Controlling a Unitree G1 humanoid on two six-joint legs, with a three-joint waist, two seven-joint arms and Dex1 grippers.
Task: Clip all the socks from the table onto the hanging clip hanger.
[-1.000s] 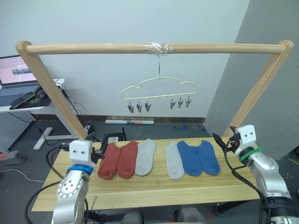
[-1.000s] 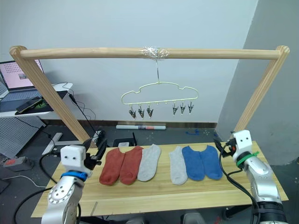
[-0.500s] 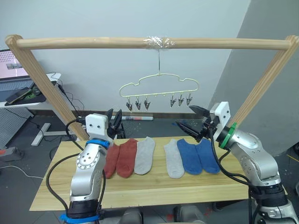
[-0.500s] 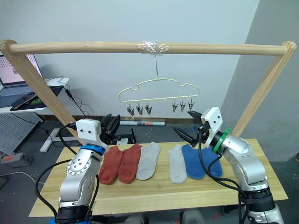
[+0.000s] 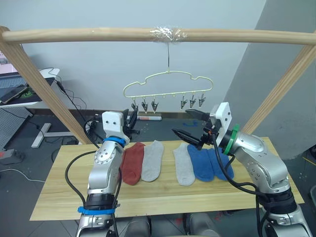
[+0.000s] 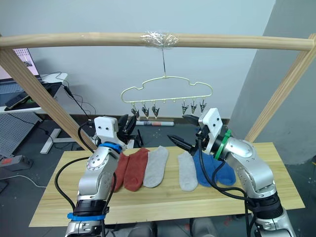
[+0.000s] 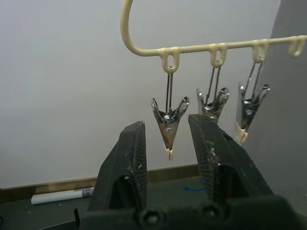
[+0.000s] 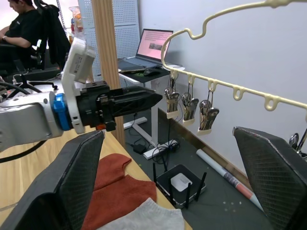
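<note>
Both sets of jaws stand apart, gripping nothing. Seen from the head, the left gripper [image 5: 132, 120] is raised just below the leftmost clip of the clip hanger [image 5: 168, 90], which hangs by its hook from the wooden pole [image 5: 158, 34]. The right gripper [image 5: 190, 123] is lifted below the hanger's right-hand clips, its fingers spread wide. Beneath the hanger, the socks lie in a row on the table [image 5: 64, 197]: two rust-red socks [image 5: 132, 163], a grey sock [image 5: 151, 160], another grey sock [image 5: 183, 165], and two blue socks [image 5: 210, 163]; the left arm hides part of the red ones.

From the left wrist, the open black fingers [image 7: 127, 163] frame the hanger's end clip [image 7: 169, 125], not touching it.

From the right wrist, the wide-spread fingers [image 8: 79, 177] sit below the hanger, with the left gripper beside its three left clips [image 8: 189, 106] and a seated person [image 8: 21, 24] far behind it.
</note>
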